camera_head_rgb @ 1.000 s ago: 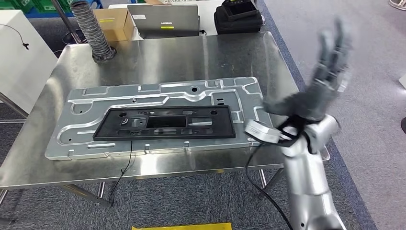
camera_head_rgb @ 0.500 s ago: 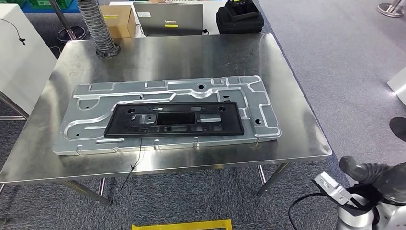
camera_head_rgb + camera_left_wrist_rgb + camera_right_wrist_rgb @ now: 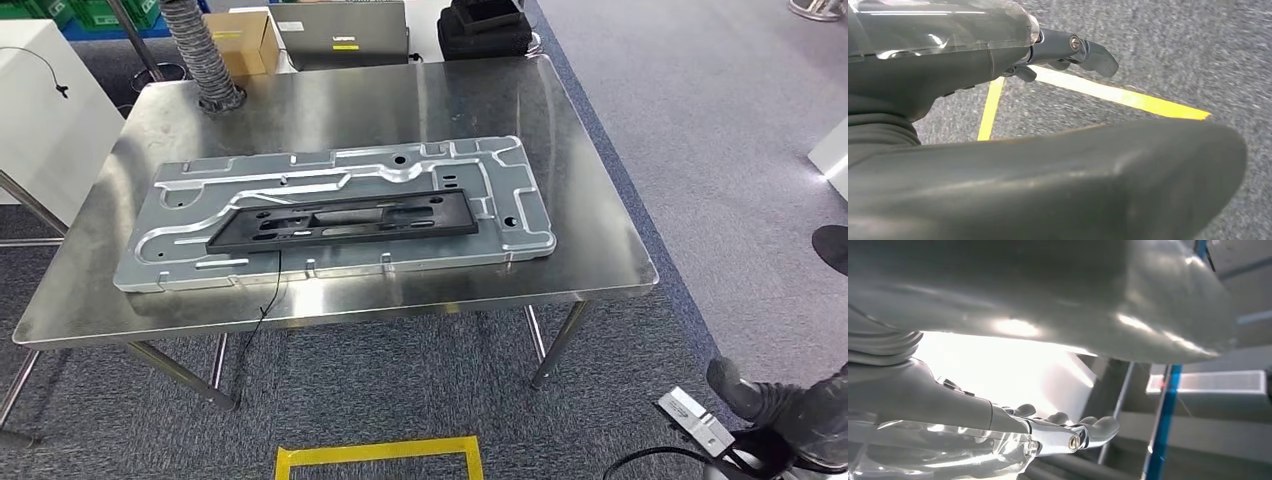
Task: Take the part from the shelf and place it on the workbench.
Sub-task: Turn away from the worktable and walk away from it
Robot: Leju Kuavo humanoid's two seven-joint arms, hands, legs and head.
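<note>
The part [image 3: 335,218] is laid flat on the workbench [image 3: 590,250], and both hands are kept away from it.

The part, a long silver metal panel with a black frame [image 3: 345,220] on top of it, is seen near the middle of the workbench, its long side parallel to the front edge. A thin black cable [image 3: 262,320] is hung from the frame over that front edge. Behind the workbench a cardboard box [image 3: 240,40] and a laptop [image 3: 345,32] are placed, and a grey ribbed hose [image 3: 200,55] stands on its back left corner. On the carpet in front of the workbench, yellow tape [image 3: 378,455] is stuck. The right hand [image 3: 790,410] is held low, right of the workbench and well apart from it; its fingers [image 3: 1098,427] are stretched out around nothing. The left hand [image 3: 998,165] is seen above the carpet, fingers [image 3: 1088,50] extended, nothing held.
</note>
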